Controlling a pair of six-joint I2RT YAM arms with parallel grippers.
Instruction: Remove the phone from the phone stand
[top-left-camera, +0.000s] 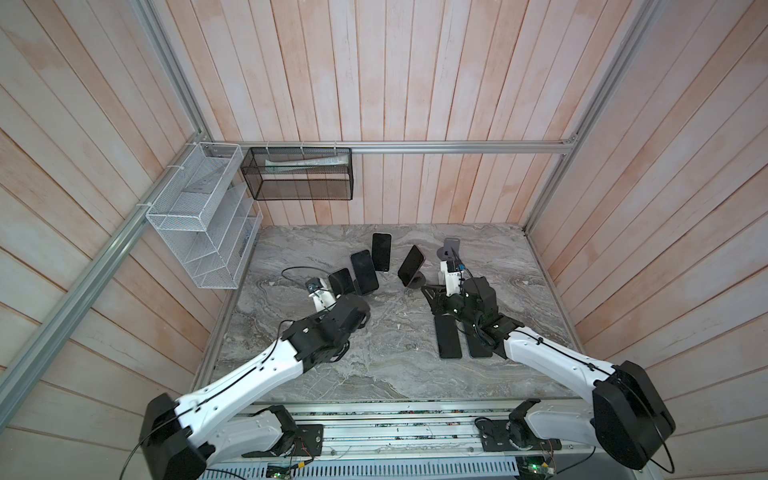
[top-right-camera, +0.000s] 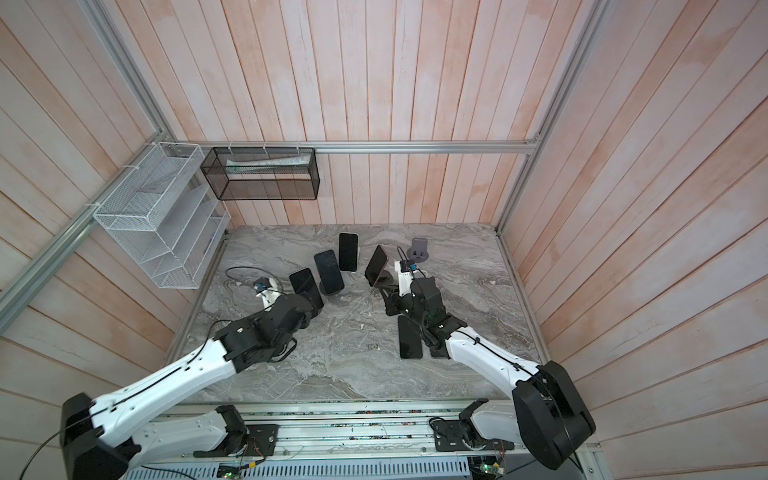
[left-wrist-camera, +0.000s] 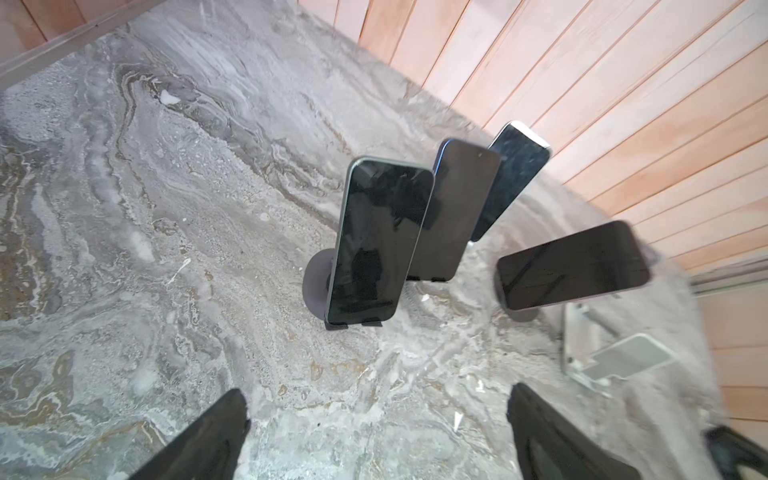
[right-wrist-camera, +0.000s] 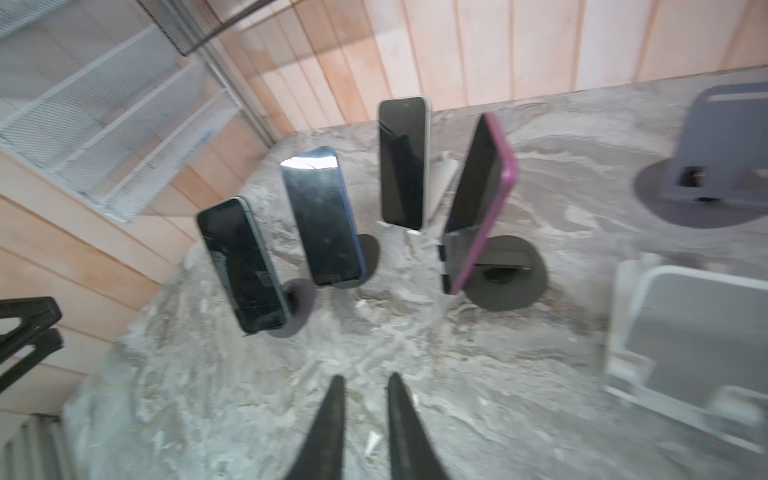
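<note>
On the marble table (top-left-camera: 374, 374), four phones lean on their stands (right-wrist-camera: 511, 274) in a row: the green-edged phone (left-wrist-camera: 380, 241) sits nearest the left gripper (left-wrist-camera: 376, 390), whose fingers are spread wide and empty, then a blue-edged phone (right-wrist-camera: 320, 216), a white-edged phone (right-wrist-camera: 403, 162) and a pink-cased phone (right-wrist-camera: 478, 199). Facing the pink one, the right gripper (right-wrist-camera: 365, 376) has its fingers drawn almost together on nothing. Two flat phones (top-left-camera: 448, 336) lie beside that arm.

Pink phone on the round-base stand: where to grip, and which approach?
Pinch the pink phone by its upper half, across the two long edges, coming from above. It leans back on its stand with the bottom edge in the lip, so likely only the top and sides are free.
</note>
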